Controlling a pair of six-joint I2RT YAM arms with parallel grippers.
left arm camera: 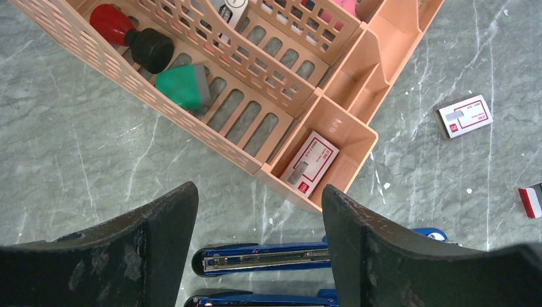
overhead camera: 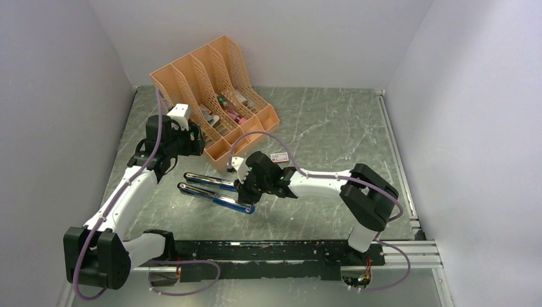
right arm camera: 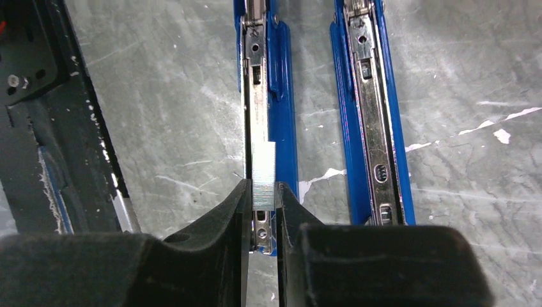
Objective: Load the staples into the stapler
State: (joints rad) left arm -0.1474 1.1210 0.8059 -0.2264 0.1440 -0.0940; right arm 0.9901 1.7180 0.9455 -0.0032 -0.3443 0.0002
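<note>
Two blue staplers lie opened flat on the desk (right arm camera: 179,128), side by side. The right hand (right arm camera: 261,195) is clamped on the staples (right arm camera: 263,174), a silvery strip held over the metal channel of one stapler. The left hand (left arm camera: 259,198) hovers near the staplers, fingers apart, holding nothing. Beyond the staplers, a white-and-red box (left arm camera: 310,163) sits in an end compartment of the peach organizer (left arm camera: 348,77). A second box (left arm camera: 464,116) lies on the desk. The print on both is too small to read.

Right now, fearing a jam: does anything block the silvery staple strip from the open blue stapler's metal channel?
Nothing visible. The right gripper holds the silvery staple strip directly over the blue stapler's open metal channel, bare ahead.
</note>
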